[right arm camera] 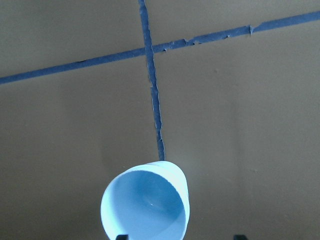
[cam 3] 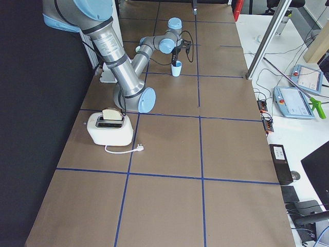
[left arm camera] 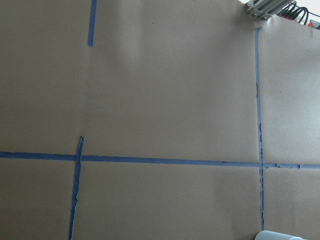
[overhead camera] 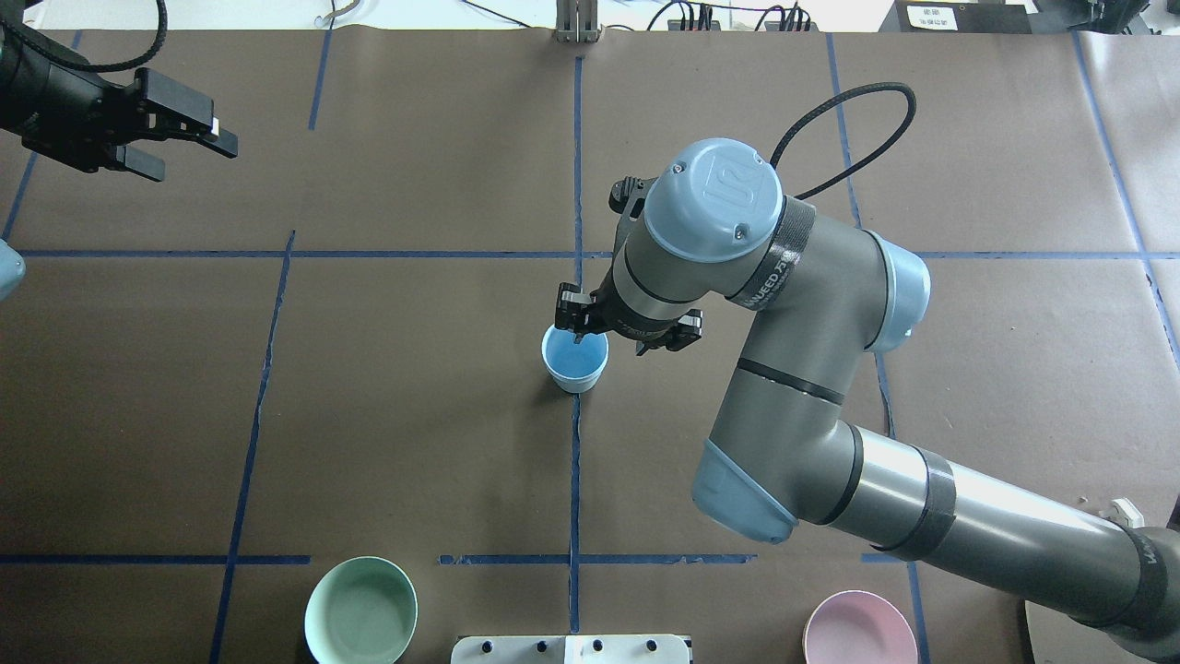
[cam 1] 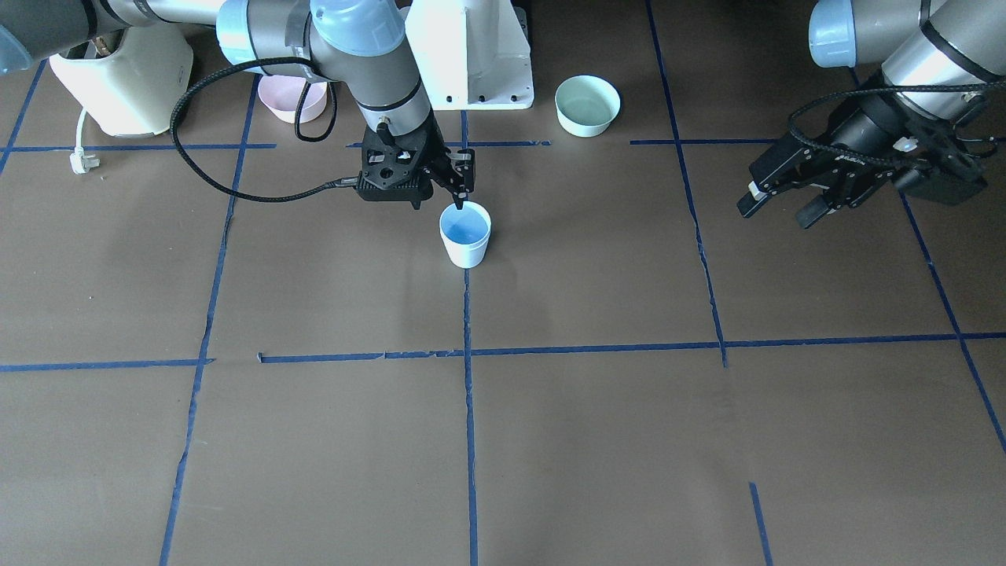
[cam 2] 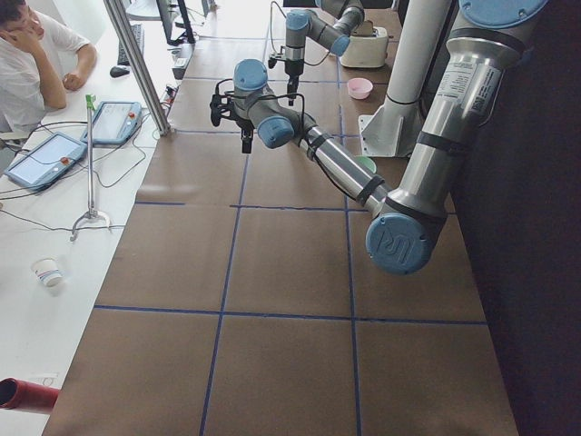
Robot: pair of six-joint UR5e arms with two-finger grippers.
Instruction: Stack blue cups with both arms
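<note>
One pale-blue cup stands upright at the middle of the table, on a blue tape line; it also shows in the overhead view and the right wrist view. No second, separate blue cup shows in any view. My right gripper hangs just above the cup, open and holding nothing. One fingertip sits at the cup's rim, the other off to the side. My left gripper is open and empty, raised far from the cup; it also shows in the front view.
A mint-green bowl and a pink bowl sit near the white pedestal base. A cream toaster with its plug stands by the right arm's side. Blue tape lines cross the brown table.
</note>
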